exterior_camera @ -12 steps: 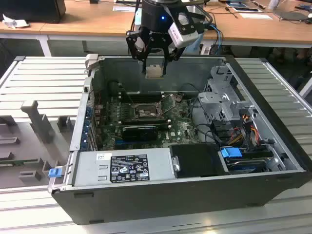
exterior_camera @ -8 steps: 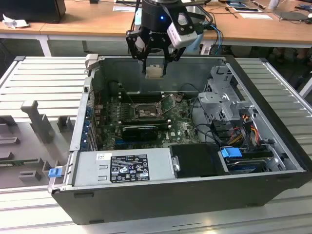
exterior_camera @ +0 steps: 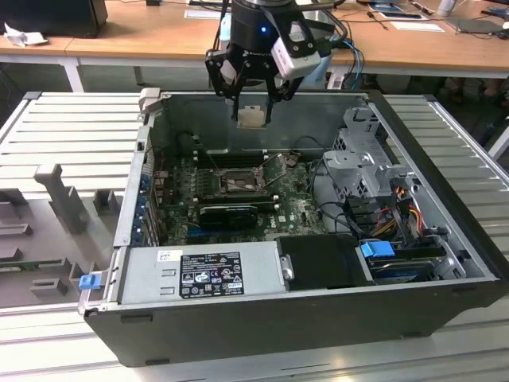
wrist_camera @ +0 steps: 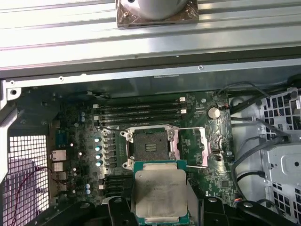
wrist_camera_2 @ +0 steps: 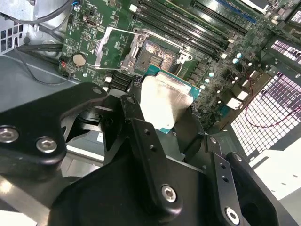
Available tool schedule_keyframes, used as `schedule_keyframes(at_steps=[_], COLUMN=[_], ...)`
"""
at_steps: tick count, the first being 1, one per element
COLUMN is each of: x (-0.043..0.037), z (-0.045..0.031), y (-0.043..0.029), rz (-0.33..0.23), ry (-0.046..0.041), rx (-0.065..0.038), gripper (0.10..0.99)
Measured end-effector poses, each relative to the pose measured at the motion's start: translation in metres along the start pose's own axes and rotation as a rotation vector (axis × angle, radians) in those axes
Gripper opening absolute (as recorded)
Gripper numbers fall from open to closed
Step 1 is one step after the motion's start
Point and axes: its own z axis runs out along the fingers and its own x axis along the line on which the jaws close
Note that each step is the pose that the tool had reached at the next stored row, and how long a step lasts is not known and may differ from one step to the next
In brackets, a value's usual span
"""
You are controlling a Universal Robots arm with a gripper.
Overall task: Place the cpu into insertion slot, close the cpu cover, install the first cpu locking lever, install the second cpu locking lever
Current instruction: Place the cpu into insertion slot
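**Jaws:** closed on the cpu (exterior_camera: 251, 117), gripping it by two opposite edges. In the second wrist view one black finger (wrist_camera_2: 141, 136) lies along each side of the chip. Its pale metal face is turned toward both wrist cameras.

**Position, exterior view:** the cpu hangs in the air over the far wall of the open computer case (exterior_camera: 238, 318). It is well apart from the green motherboard (exterior_camera: 294, 211) and touches nothing but my jaws. The case stands on a ribbed grey counter (exterior_camera: 71, 127).

**Insertion slot, first wrist view:** the insertion slot (wrist_camera: 150, 146) is uncovered, and its dark contact field is bare with no chip seated. The long memory slots (wrist_camera: 141, 113) run just beside it.

**Cover:** the cpu cover (wrist_camera: 193, 146) is swung off the slot, on the side toward the coin cell (wrist_camera: 214, 112). The second wrist view shows its square window (wrist_camera_2: 115, 47) clear of the socket. I cannot tell how steeply it stands.
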Motion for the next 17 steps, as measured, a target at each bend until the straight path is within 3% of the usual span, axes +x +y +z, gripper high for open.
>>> schedule_keyframes(at_steps=[17], x=[0.0001], z=[0.0007], y=[0.0002], rz=[0.096], ry=[-0.0081], rx=[-0.002], gripper=[0.529])
